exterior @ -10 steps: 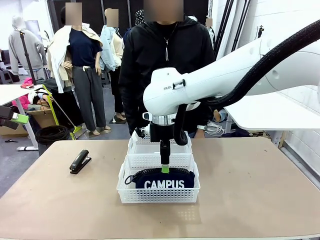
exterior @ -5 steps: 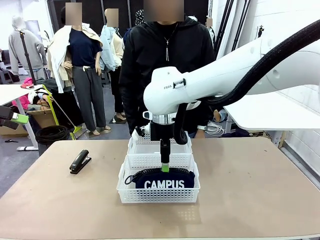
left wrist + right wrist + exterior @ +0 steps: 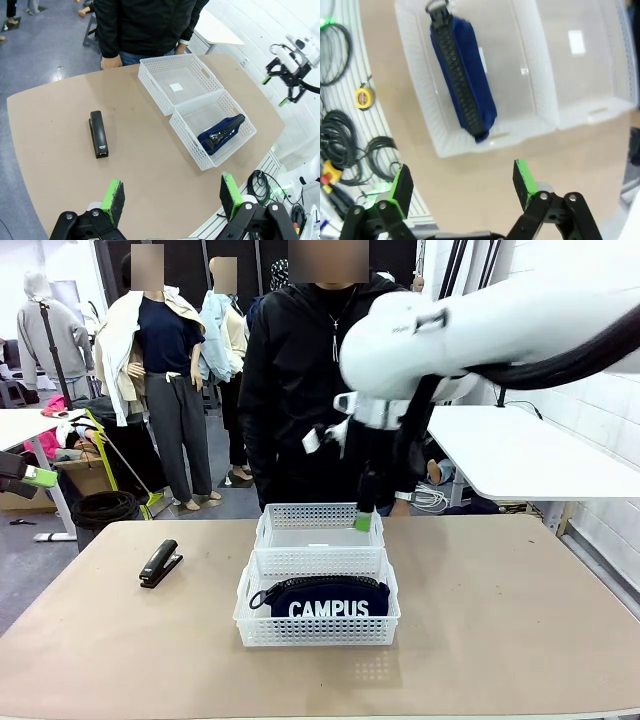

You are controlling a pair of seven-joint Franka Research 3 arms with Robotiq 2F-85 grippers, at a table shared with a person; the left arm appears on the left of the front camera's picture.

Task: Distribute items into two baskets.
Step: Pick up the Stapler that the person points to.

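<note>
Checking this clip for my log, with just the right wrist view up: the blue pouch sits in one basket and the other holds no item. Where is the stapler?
Observer: The stapler lies on the table, in neither basket, off to the robot's left of the near basket.
Operator: Is the left gripper near it?
Observer: No. The left gripper is open and high above the table, with the stapler far below it.
Operator: Anyone at the table?
Observer: A person stands at the far side, behind the far basket, one hand hanging by the table's far edge.
</note>
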